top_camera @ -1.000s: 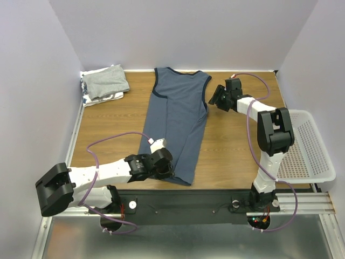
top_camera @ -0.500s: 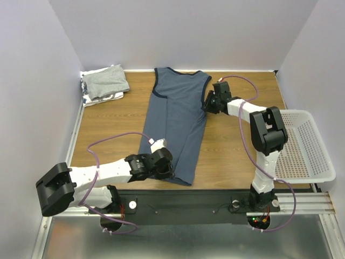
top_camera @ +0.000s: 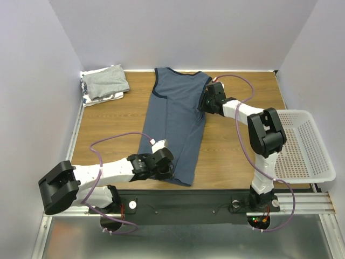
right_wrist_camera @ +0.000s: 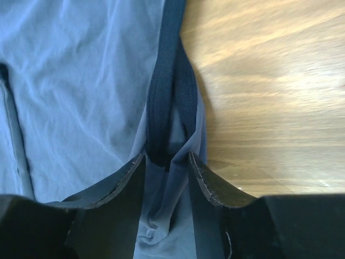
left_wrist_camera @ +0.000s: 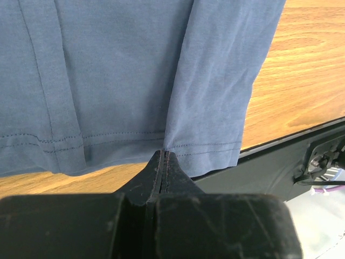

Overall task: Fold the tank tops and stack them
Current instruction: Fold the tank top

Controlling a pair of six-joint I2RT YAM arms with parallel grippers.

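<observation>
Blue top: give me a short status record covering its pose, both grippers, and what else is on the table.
blue top: laid out lengthwise mid-table, neck far, hem near
left gripper: shut on the near hem
right gripper: closed around the bunched dark trim at the right armhole
grey top: folded, far-left corner, lying on the patterned top
basket: at the table's right edge
stacking: blue top not yet on the pile

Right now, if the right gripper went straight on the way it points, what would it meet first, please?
The dark trim of the top: it lies between the right gripper's fingers, so going on would likely press into that cloth; depth is unclear.
</observation>
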